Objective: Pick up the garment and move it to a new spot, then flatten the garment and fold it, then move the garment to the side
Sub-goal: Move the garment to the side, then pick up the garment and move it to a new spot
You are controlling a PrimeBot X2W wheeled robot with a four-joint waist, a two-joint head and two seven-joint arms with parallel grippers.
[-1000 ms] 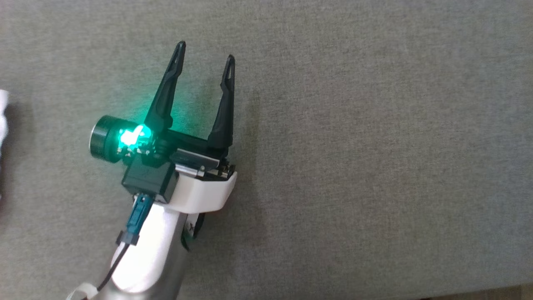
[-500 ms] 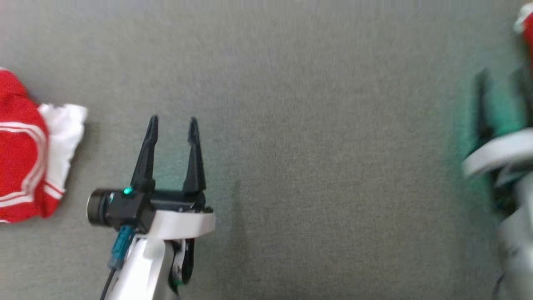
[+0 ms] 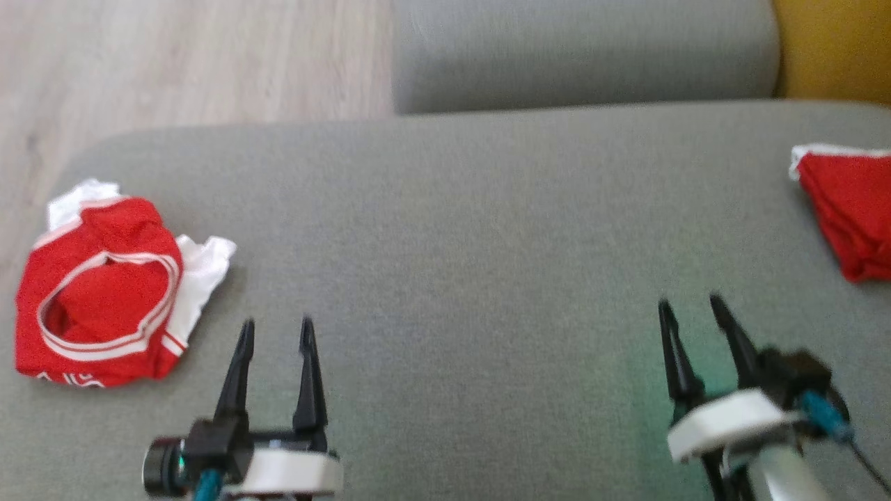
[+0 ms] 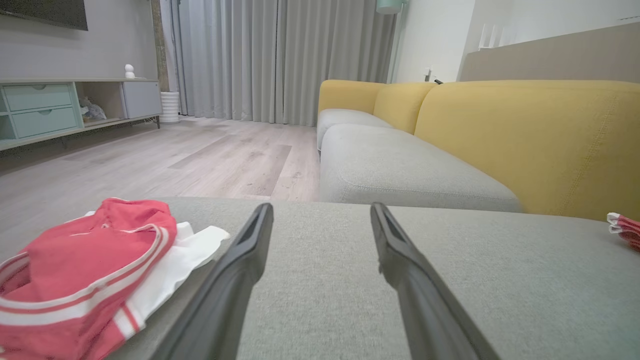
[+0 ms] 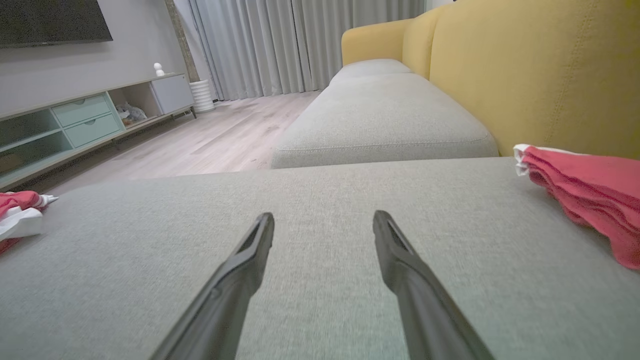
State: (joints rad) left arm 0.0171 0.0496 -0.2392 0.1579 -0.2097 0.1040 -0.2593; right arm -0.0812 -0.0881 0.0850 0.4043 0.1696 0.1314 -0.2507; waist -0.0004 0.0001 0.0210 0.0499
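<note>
Red-and-white fabric, the crumpled garment (image 3: 104,292), lay at the left end of the grey sofa cushion (image 3: 452,229), close to its edge. My left hand (image 3: 276,323) hovered near it, fingers apart and empty. My right hand (image 3: 689,303), likewise spread and empty, hung well apart from it, nearer a second red garment (image 3: 846,216) that looked already folded. I judged the step in hand to be the pick-up. Recommended procedure: bring the left hand over the heap, descend onto a raised fold beside the striped band, pinch a thick layer rather than the loose white trim, then lift fully clear before carrying it toward the cushion's middle.
</note>
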